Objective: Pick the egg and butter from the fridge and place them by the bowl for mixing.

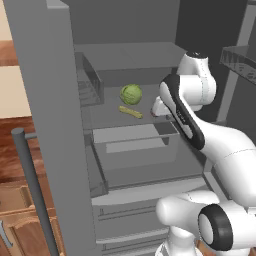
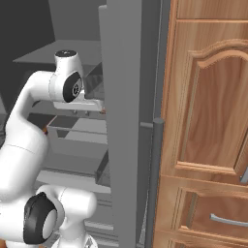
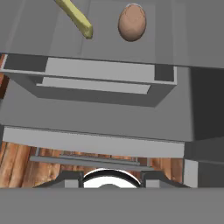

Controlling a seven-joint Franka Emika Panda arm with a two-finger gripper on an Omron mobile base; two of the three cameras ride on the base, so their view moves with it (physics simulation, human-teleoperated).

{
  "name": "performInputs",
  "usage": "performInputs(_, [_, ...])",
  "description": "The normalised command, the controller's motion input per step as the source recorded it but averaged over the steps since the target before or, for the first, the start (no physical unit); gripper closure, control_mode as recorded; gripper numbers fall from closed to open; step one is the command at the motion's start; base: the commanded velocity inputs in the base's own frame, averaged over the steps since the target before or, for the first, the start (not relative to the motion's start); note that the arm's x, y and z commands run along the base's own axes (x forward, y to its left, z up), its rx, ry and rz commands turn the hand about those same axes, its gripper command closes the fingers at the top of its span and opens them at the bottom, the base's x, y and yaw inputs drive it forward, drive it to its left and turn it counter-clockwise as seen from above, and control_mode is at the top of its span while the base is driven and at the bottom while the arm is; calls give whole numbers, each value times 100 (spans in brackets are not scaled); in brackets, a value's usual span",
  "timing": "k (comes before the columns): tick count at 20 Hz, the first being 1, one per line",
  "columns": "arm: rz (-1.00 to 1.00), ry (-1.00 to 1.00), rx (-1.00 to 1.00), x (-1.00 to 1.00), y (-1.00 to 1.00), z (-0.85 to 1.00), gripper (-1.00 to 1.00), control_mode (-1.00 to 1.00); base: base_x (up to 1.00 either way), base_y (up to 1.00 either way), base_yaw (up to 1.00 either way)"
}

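The fridge (image 1: 45, 100) stands with its doors open. On its middle shelf (image 1: 107, 120) the yellow butter (image 1: 130, 112) stick lies in front of a green leafy ball (image 1: 131, 94). In the hand view the butter (image 3: 77, 18) sits at the top left and the tan-brown egg (image 3: 132, 22) to its right, both on the shelf. My gripper (image 1: 159, 108) hangs at the shelf's front right edge, just short of the egg, pointing down. Its jaws (image 3: 111, 181) stand apart with nothing between them. The bowl is out of view.
Below the shelf a grey drawer (image 3: 100, 81) juts out, with more drawers (image 1: 130, 220) lower down. The left door and its bar handle (image 1: 32, 190) stand close by. Wire door racks (image 1: 90, 82) flank the shelf. Wooden cabinets (image 2: 208, 121) rise right of the right door (image 2: 127, 121).
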Motion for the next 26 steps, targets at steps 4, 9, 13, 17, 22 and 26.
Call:
performInputs(4, [0, -8, 2, 1, 0, 3, -100, -100, 0, 0, 0])
performInputs(9, [0, -16, 2, 20, 0, 4, -100, -100, 0, 0, 0])
performInputs(13, [1, -7, 0, 26, 0, -1, -100, -100, 0, 0, 0])
performInputs(17, [0, 0, -1, 46, 0, -14, -100, -100, 0, 0, 0])
performInputs(22, [0, 0, -7, 57, 0, -33, -100, -100, 0, 0, 0])
performInputs(26, [0, 0, -8, 59, -3, -44, -100, -100, 0, 0, 0])
